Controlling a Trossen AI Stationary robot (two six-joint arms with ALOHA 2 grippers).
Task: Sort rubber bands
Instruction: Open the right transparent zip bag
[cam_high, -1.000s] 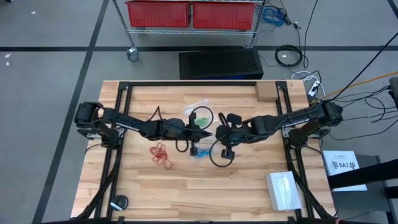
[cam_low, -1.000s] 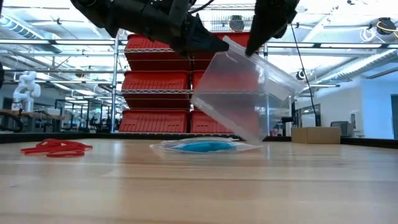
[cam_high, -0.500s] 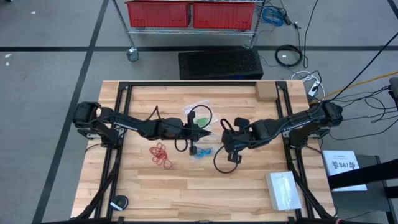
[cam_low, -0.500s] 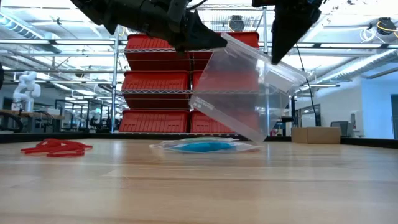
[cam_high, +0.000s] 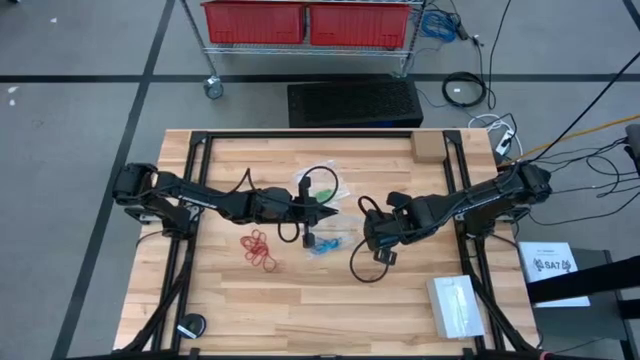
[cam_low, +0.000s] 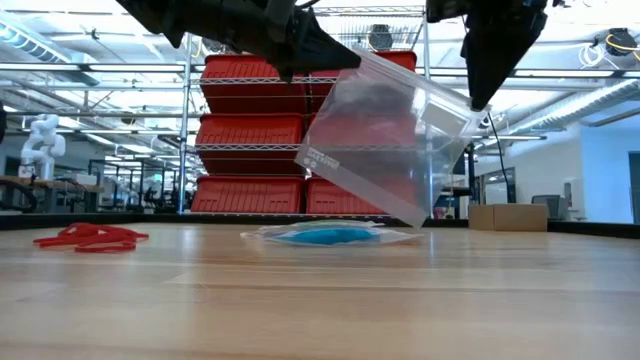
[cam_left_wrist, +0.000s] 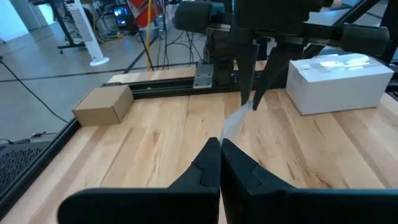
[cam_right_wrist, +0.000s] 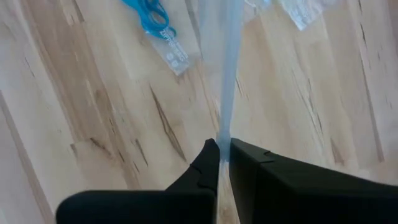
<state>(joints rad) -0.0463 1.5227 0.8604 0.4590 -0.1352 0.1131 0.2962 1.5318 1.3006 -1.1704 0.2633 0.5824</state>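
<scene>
Pinching opposite edges of a clear bag (cam_low: 385, 150), left gripper (cam_low: 335, 62) and right gripper (cam_low: 478, 98) hold it above the table (cam_low: 320, 300).

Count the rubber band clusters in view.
3: red cluster loose on the table, blue cluster in a flat clear bag mid-table, green cluster just beyond it. More may be hidden.

bag (cam_low: 385, 150) between both pincers, above table (cam_high: 400, 300) | loose bands (cam_high: 258, 248) left of bagged bands (cam_high: 325, 245)
</scene>
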